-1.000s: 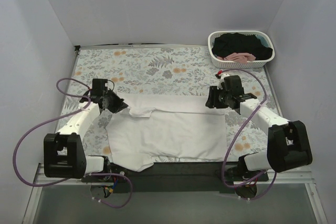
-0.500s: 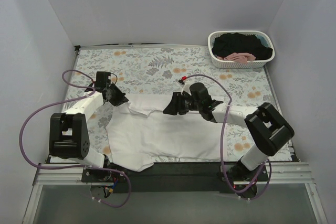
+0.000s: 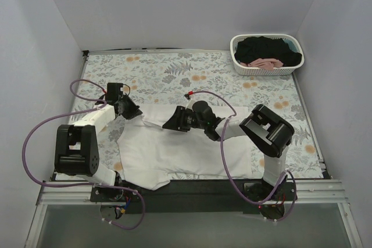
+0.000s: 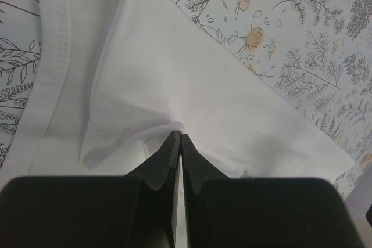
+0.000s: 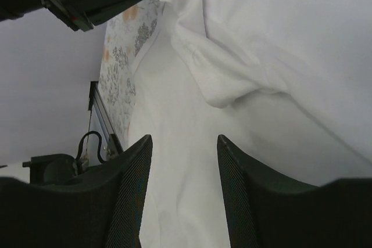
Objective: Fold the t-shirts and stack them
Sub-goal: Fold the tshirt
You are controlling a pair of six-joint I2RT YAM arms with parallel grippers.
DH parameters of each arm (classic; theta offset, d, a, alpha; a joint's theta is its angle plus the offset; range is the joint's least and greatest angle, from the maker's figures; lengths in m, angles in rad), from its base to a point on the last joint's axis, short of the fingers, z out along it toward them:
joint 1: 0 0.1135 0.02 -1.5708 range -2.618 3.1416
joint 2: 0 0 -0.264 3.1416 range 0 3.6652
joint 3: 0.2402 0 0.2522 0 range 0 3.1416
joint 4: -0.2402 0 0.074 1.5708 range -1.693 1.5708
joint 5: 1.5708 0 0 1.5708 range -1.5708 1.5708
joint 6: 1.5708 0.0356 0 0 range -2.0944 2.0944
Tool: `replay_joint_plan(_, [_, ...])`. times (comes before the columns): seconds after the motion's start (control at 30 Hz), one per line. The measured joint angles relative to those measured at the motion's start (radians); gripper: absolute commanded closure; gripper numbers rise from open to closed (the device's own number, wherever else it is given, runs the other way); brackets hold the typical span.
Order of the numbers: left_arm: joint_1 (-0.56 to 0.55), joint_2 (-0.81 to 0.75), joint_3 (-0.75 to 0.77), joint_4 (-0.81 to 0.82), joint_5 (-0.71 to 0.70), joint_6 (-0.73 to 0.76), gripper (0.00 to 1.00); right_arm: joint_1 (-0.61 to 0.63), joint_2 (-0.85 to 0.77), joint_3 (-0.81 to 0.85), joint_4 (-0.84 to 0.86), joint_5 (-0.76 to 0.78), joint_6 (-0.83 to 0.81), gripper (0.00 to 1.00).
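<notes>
The white t-shirt (image 3: 186, 155) lies spread on the floral tablecloth (image 3: 174, 74), at the near middle of the table. The left gripper (image 4: 176, 140) sits at the shirt's far-left corner, jaws pressed together, and a raised fold of cloth appears to be pinched at their tips. The right gripper (image 5: 185, 140) hangs over the shirt's far edge just right of it, jaws apart and holding nothing. At the far right, a white basket (image 3: 264, 71) holds a black shirt (image 3: 264, 47) and a pink shirt (image 3: 264, 62).
</notes>
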Motion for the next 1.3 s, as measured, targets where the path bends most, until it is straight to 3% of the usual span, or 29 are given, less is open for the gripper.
replay_joint_plan(0.33, [0.0,0.0,-0.014,0.038,-0.001,0.019,1.0,0.014,0.124,0.056,0.051,0.086,0.124,0.48])
replay_joint_plan(0.5, [0.0,0.0,-0.014,0.041,-0.001,0.022,1.0,0.018,0.173,0.078,0.068,0.091,0.164,0.54])
replay_joint_plan(1.03, [0.0,0.0,-0.014,0.041,-0.007,0.023,1.0,0.028,0.187,0.09,0.075,0.107,0.191,0.68])
replay_joint_plan(1.3, [0.0,0.0,-0.014,0.039,-0.015,0.023,1.0,0.028,0.187,0.089,0.075,0.112,0.192,0.88])
